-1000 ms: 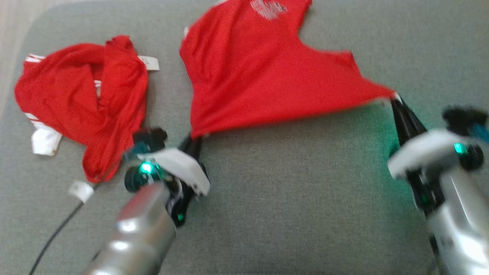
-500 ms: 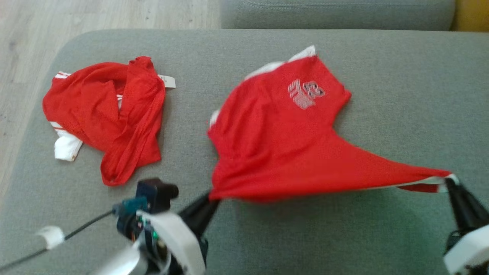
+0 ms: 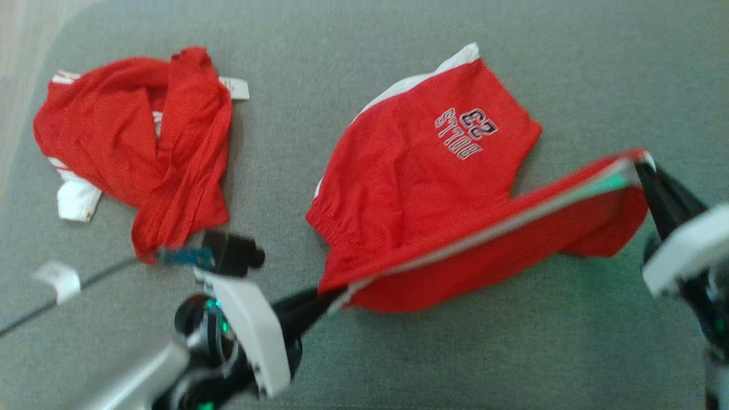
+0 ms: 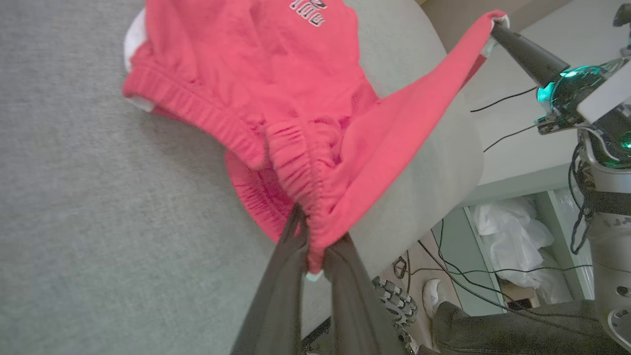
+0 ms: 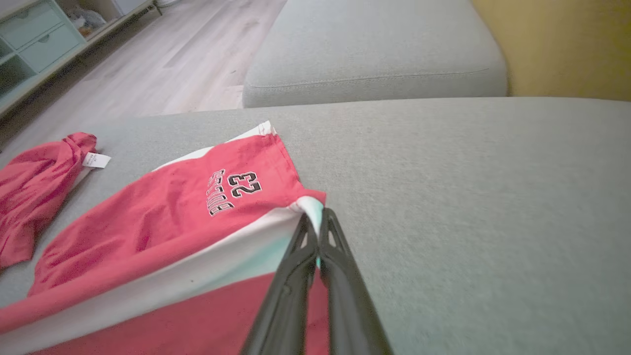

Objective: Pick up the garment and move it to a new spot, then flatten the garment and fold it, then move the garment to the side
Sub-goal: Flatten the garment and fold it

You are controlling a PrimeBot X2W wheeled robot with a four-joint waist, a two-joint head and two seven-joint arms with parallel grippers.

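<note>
From the head camera I see the red shorts [image 3: 421, 188] lying on the grey cushion [image 3: 398, 353], right of centre, with the "BULLS 23" print [image 3: 467, 132] facing up and reading upside down to me. My left gripper [image 3: 322, 297] has its fingers pressed together on the near left corner of the shorts. My right gripper [image 3: 646, 166] is pinched on the far right corner. Between the two, the near edge is pulled into a raised line with the white side stripe [image 3: 484, 233] showing along it. The rest of the cloth rests on the cushion. A second red garment [image 3: 142, 142] lies crumpled well to the left, apart from the shorts.

Through the left wrist camera, the two dark fingers are clamped on the gathered elastic waistband [image 4: 291, 162], which bunches right at the tips. The cloth runs from there up to the right gripper's tip at the upper right.

Through the right wrist camera, the fingers are closed tight on the white-edged corner, with the shorts spreading away to the left. Beyond lie another cushion [image 5: 369, 54] and a wooden floor [image 5: 162, 59].
</note>
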